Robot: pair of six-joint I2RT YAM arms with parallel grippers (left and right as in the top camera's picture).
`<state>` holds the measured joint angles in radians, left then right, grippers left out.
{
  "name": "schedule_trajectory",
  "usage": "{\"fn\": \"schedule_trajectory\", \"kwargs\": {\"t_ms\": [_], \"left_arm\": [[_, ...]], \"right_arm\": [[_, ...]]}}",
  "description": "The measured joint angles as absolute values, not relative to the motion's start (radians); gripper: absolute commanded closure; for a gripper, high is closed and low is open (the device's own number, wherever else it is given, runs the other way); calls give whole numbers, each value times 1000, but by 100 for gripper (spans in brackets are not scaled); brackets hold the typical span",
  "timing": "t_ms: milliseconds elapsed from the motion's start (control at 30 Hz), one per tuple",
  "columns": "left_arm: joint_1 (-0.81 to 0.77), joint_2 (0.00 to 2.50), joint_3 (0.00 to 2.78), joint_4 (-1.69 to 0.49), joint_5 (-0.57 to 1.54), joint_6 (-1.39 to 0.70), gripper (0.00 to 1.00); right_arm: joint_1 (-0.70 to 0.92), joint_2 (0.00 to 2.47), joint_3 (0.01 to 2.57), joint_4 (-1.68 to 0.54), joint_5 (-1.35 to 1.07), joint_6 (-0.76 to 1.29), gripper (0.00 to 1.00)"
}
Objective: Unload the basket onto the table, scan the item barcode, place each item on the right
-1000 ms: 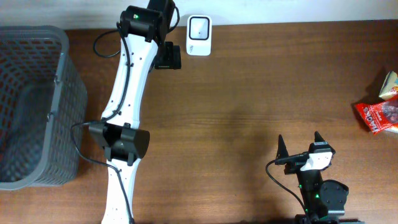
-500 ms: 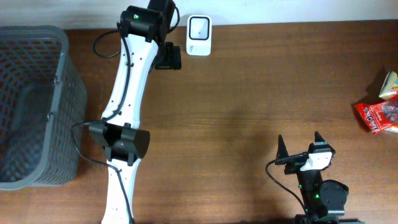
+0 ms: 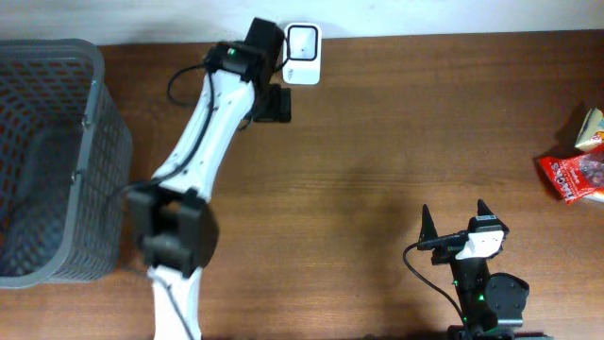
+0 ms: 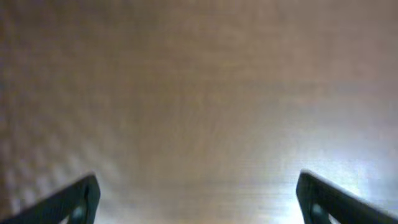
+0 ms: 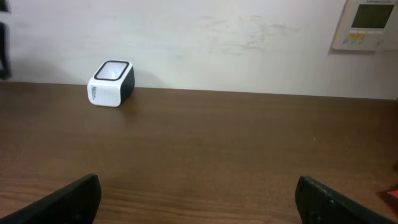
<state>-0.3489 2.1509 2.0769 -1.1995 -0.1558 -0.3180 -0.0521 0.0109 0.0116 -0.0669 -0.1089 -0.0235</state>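
Brown wood-grain surface [image 3: 377, 142] is bounded at its far edge by a white wall, on which a pale control panel [image 5: 364, 23] is mounted at the right. A white scanner [image 3: 302, 42] with a dark window is stood at the far edge of the surface, near the middle. A grey mesh basket [image 3: 94, 142] is placed at the left end.

The left gripper [image 4: 199, 202] is held over bare wood close beside the scanner, at the end of a white arm stretched from the near edge. Its jaws are spread wide and nothing is seen between them; its wrist view is blurred. The right gripper [image 3: 456, 219] is parked near the front right, with its jaws likewise spread wide and nothing held.

A red packet [image 3: 574, 178] is laid at the far right edge of the surface, well apart from both grippers and from the scanner. A paler packet [image 3: 592, 127] is lying just beyond it, partly cut off by the frame.
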Motion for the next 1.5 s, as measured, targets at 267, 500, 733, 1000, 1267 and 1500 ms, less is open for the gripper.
{"fn": "schedule_trajectory", "kwargs": {"t_ms": [267,500,733,1000,1267,1500], "left_arm": [[-351,1481,1208,-664,-156,-279,1],[-352,998,754,-443,-157,-261,1],[-352,612,476,-369,-157,-260,1],[-292,307,261,-239,-103,-258,1],[-223,57,54,-68,-41,-257,1],[-147,14,14,-79,2,-254,1]], "right_arm": [[-51,10,12,-67,-109,-23,2],[-51,10,12,-67,-109,-23,2],[-51,10,12,-67,-109,-23,1],[-51,10,12,-67,-109,-24,2],[-51,10,12,-67,-109,-23,2],[-51,10,12,-67,-109,-23,2]]}}
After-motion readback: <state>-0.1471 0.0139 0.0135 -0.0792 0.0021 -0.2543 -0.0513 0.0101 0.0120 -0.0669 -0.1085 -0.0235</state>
